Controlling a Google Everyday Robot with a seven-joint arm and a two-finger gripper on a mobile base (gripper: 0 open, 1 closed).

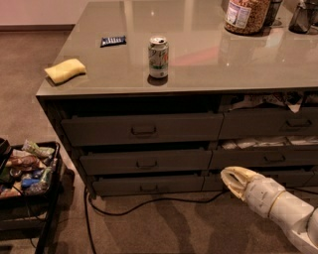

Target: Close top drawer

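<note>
Camera view has the gripper low at the right, a cream-coloured tip on a pale jointed arm that comes in from the lower right corner; whether it is open or closed cannot be told. It points left and slightly up, holds nothing, and sits in front of the bottom right drawer, just above the carpet. One black cable runs across the carpet along the foot of the cabinet. Six drawer fronts show, in two columns of three. In the right column, white paper pokes out above the upper drawer and more lies over the middle right drawer. In the left column are the bottom left drawer, the middle left drawer and the top drawer, directly under the counter top. The top drawer is up and to the left of the gripper, well apart from it. Its flat front faces the camera, its long axis runs left to right along the counter edge, and it carries one centred loop handle; a dark gap lies above it and it appears pulled out a little. On the counter top stand one soda can, upright, one yellow sponge, one dark blue packet, one jar and two dark containers. At the far left, one black cart holds mixed snack packets
</note>
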